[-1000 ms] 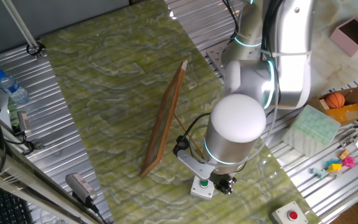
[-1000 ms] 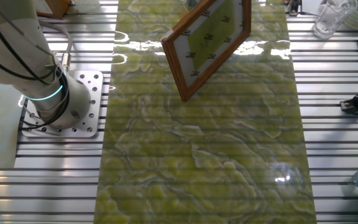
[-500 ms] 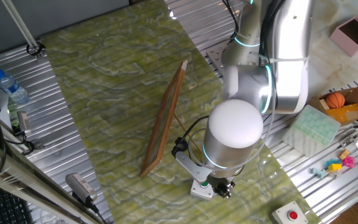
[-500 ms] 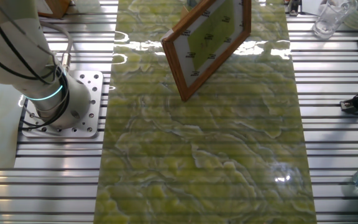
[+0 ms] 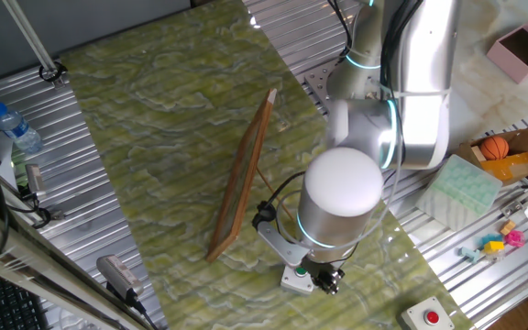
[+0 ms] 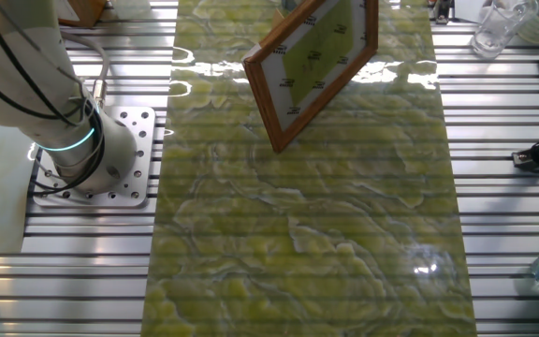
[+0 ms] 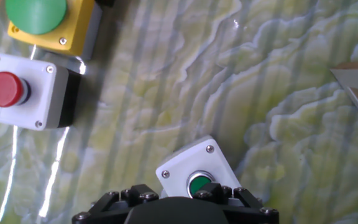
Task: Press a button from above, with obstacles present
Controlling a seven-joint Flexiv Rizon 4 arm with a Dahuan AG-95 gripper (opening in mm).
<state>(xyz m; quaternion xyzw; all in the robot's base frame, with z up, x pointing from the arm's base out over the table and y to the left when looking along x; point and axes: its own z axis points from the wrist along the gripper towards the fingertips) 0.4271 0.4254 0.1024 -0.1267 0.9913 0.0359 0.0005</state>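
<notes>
The green button (image 7: 197, 185) sits in a small white box (image 7: 194, 165) at the bottom of the hand view, right against the dark gripper body (image 7: 176, 208). In one fixed view the box (image 5: 293, 279) peeks out on the marbled green mat under the arm's wrist, and the gripper (image 5: 326, 279) is directly beside and over it. The fingertips do not show in any view. The brown wooden board (image 5: 243, 174) stands on edge to the left of the arm, apart from the box. It also shows in the other fixed view (image 6: 316, 65), leaning at the mat's far end.
A white box with a red button (image 7: 27, 90) and a yellow box with a large green button (image 7: 48, 22) lie at the hand view's upper left. The same red-button box (image 5: 429, 316) sits lower right in one fixed view. A water bottle (image 5: 12, 128) stands far left, and toys and boxes on the right.
The arm's wrist has shifted slightly left and down over the button box, covering more of it. The board has not moved.
</notes>
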